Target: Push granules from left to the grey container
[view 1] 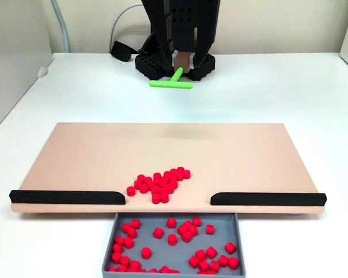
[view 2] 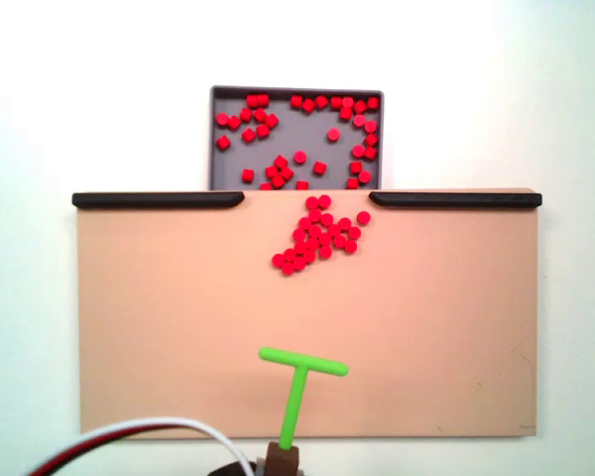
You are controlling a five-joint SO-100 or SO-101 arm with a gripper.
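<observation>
Dozens of granules (view 1: 159, 186) sit in a tight cluster on my board (view 1: 93, 156), small bright red cylinders, all alike, some touching or piled against each other. In both fixed views I see the cluster right at the gap between the two black strips (view 1: 66, 197), at the board edge that meets the container (view 1: 117, 229). From the arm-side fixed view the cluster (view 2: 320, 236) trails off toward the near left. More of the same red pellets lie scattered loose inside the container (view 2: 223, 164), a shallow grey tray with low walls, tucked against the gap. My gripper (view 1: 182, 62) is back by the arm base, well apart from the cluster, clenched on the stem of the green T-shaped pusher (view 2: 297, 382), whose crossbar hangs over the board's far-from-tray edge.
</observation>
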